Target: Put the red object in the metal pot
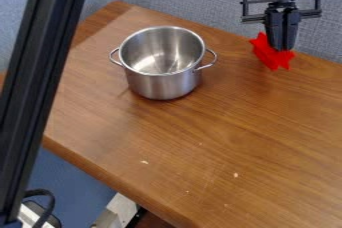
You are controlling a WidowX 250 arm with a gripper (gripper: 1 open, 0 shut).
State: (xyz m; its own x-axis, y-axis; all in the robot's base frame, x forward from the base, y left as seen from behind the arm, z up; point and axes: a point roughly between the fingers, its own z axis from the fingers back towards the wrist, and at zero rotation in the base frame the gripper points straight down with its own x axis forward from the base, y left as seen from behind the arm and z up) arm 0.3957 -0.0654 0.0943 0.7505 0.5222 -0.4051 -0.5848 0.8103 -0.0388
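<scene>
The red object (274, 54) sits at the far right of the wooden table, seen end-on, with its lower end at or just above the tabletop. My gripper (281, 40) comes straight down from above, its dark fingers shut on the red object's upper end. The metal pot (163, 62) stands upright and empty to the left, about a pot's width from the gripper. Its two small handles point left and right.
The wooden table (201, 142) slopes away, with its front edge running diagonally at lower left. A thick black post (40, 82) crosses the left foreground and hides the table's left corner. A grey wall stands behind the gripper.
</scene>
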